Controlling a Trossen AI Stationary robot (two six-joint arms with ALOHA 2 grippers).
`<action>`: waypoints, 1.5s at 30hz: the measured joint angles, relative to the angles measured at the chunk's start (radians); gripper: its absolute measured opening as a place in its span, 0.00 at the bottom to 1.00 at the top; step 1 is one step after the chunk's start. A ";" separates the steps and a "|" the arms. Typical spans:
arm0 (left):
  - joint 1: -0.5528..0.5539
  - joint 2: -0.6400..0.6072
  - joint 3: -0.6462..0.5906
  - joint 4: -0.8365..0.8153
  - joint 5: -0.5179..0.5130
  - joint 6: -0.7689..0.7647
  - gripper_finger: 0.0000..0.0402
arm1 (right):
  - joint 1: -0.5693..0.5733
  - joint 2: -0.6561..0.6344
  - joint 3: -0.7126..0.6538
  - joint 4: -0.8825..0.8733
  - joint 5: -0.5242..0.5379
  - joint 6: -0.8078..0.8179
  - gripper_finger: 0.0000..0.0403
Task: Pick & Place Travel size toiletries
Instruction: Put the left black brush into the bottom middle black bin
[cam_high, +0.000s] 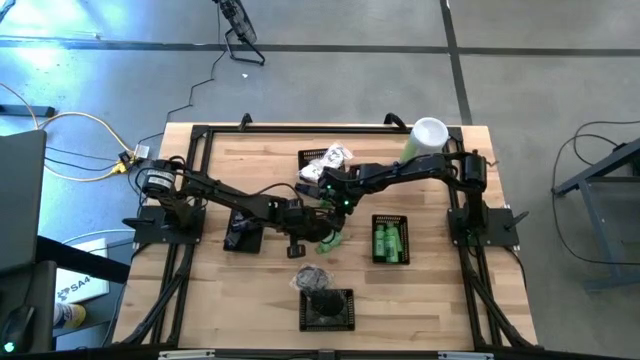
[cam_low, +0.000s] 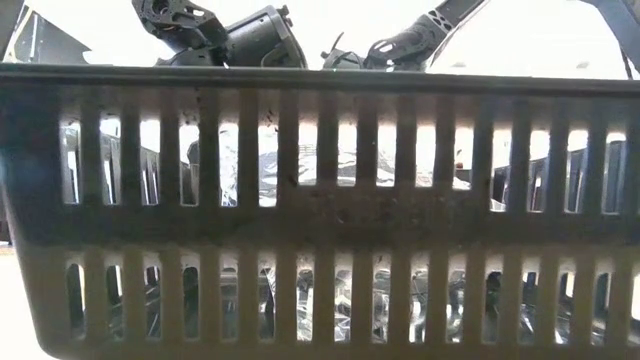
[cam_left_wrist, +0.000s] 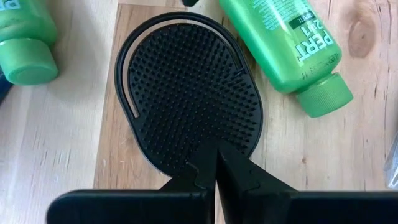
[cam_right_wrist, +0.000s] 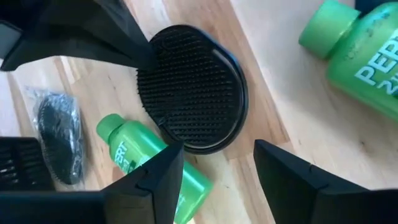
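Slatted dark basket wall fills almost the whole low view, with crinkly clear wrapping glimpsed through its slots and both arms seen above its rim. From above, a wooden tabletop is seen with both arms meeting near its middle. The left pincer is shut and empty just over a black oval scalp brush, which is covered in short bristles and lies flat on the wood. A green bottle marked PERT lies on its side just beside the brush, cap pointing away from it, and a second green bottle lies at the brush's other side. The right pincer is held over the same brush with its fingers spread apart and nothing between them; a green bottle lies partly under one finger, and a wrapped black brush rests farther off. More green bottles are set in a black basket toward the right side, white packets lie in a basket at the far edge, and another basket stands at the near edge. A tall pale-green canister with a white lid stands at the far right corner.
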 joint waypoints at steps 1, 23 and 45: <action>0.000 0.000 0.000 0.001 0.000 0.000 0.00 | 0.000 0.000 -0.001 0.003 0.002 0.003 0.47; 0.000 0.001 -0.001 0.018 -0.005 0.006 0.00 | 0.000 0.085 -0.008 0.157 -0.016 0.046 0.47; -0.001 0.001 -0.001 0.016 -0.006 0.012 0.00 | -0.003 0.078 -0.009 0.161 -0.028 -0.004 0.02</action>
